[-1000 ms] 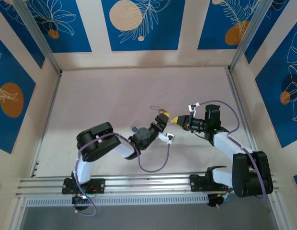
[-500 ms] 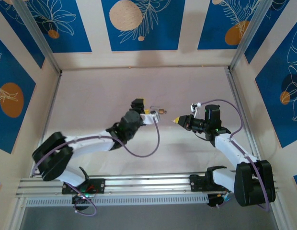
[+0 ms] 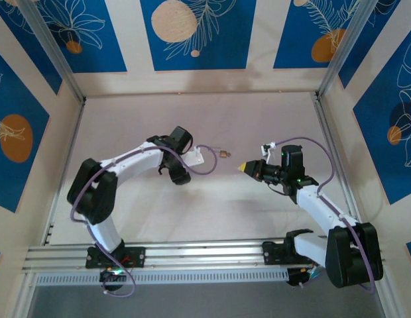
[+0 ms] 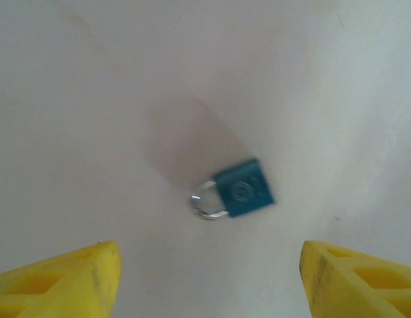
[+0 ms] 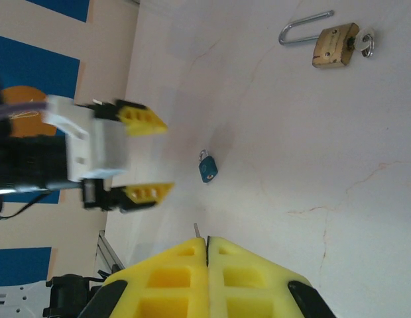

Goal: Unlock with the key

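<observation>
A small blue padlock [image 4: 242, 189] lay flat on the surface [image 3: 272, 119] just ahead of the left pincer [image 4: 209, 275], whose jaws stood wide apart and empty. The right pincer [image 5: 207, 242] was pressed closed, holding a thin sliver. The brass padlock [image 5: 333, 45], with its key [image 5: 362, 41] inserted, lay near the surface's centre.

Top was set overhead, facing down; right wrist aimed toward 9 o'clock; blue padlock [image 4: 244, 190] shared with close-in left wrist.

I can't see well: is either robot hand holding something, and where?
Left gripper: open, empty, above the small blue padlock. Right gripper: shut; a thin sliver pokes from its tips, too small to identify.
</observation>
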Controlling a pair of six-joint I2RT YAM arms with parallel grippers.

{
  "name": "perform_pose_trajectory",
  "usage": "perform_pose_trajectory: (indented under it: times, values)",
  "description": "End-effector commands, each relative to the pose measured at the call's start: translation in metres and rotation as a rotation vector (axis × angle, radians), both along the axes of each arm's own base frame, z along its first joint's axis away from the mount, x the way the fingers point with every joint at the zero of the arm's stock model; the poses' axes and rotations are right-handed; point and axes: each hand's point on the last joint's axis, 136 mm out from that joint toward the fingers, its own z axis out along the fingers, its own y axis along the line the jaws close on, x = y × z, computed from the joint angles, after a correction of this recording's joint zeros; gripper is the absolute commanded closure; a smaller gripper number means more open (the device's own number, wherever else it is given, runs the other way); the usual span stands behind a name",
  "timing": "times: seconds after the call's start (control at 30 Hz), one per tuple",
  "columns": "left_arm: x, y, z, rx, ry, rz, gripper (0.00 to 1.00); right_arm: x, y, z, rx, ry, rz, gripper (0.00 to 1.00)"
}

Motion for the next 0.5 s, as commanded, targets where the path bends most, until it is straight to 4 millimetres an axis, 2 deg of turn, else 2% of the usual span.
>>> perform_pose_trajectory:
  times: [0.0, 0.17, 0.47]
  values:
    - [-0.013, -0.003, -0.001, -0.009, 0.093, -0.055, 0.28, -0.001, 0.003, 0.013, -0.003, -0.043, 0.022, 1.0]
    - [-0.012, -0.018, -0.011, -0.052, 0.149, -0.09, 0.24, -0.002, 0.002, 0.014, -0.004, -0.048, 0.023, 1.0]
    - [-0.008, -0.024, -0.033, -0.038, 0.193, -0.123, 0.21, -0.002, 0.002, 0.013, -0.002, -0.048, 0.025, 1.0]
